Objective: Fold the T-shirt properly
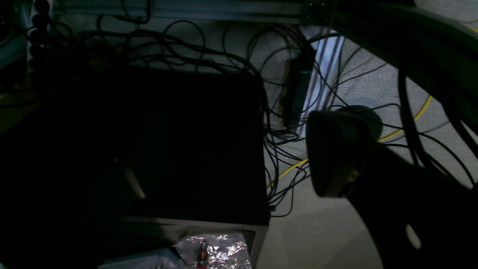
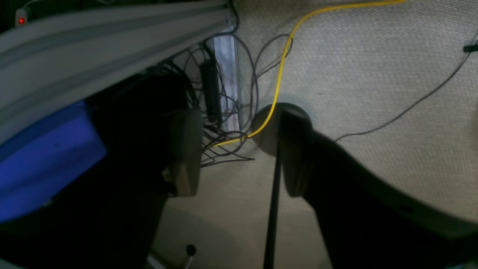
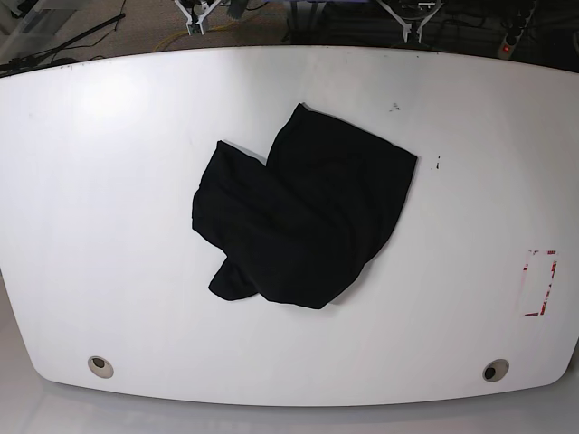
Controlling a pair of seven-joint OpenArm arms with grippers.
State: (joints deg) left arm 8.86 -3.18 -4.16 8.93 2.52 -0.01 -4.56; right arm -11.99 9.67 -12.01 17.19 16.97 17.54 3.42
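- The T-shirt [image 3: 303, 212] lay crumpled near the middle of the white table [image 3: 109, 181] in the base view, plain black with no print showing.
- Its long axis ran diagonally, from the lower left of the heap up to a squarer corner at the upper right; a narrower lobe stuck out toward the left.
- Neither arm reached over the table in the base view; the cloth lay untouched.
- The left gripper [image 1: 224, 157] was only partly lit in its wrist view: one finger [image 1: 336, 153] showed at right, the rest lost in darkness, so its spread could not be told from that view.
- The right gripper [image 2: 239, 149] stood with its jaws parted, nothing between them, above a carpeted floor with a yellow cable [image 2: 283, 59] and tangled dark wires [image 2: 224, 112].
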